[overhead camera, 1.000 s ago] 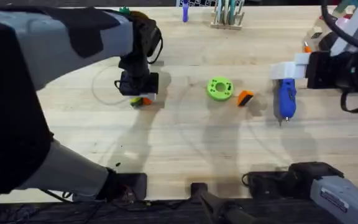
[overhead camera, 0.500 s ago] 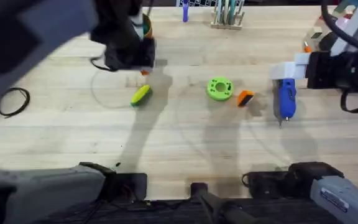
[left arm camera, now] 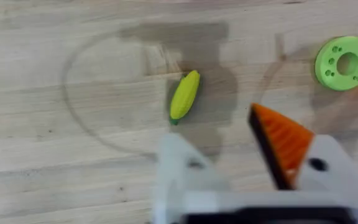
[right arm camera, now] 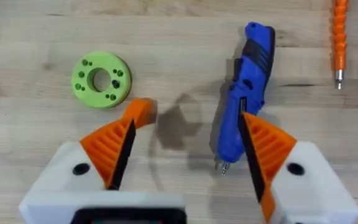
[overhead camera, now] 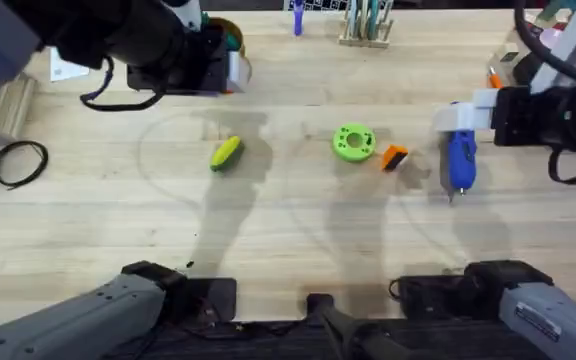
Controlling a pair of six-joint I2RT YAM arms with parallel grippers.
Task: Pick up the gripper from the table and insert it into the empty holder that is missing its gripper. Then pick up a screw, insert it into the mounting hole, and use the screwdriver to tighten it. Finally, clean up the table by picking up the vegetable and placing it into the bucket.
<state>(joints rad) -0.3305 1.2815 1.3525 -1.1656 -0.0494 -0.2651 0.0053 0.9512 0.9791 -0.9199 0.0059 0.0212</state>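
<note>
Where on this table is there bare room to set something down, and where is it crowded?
The near strip of wood between the corn and the arm bases is bare, as is the patch between the corn and the green disc. It is crowded from the disc past the orange tip to the blue screwdriver.

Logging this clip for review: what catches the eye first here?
The left gripper is missing one orange tip, its bare white mount hanging above the yellow toy corn on the table. The blue screwdriver lies under the open right gripper, with a green disc and a small orange tip mid-table.
</note>
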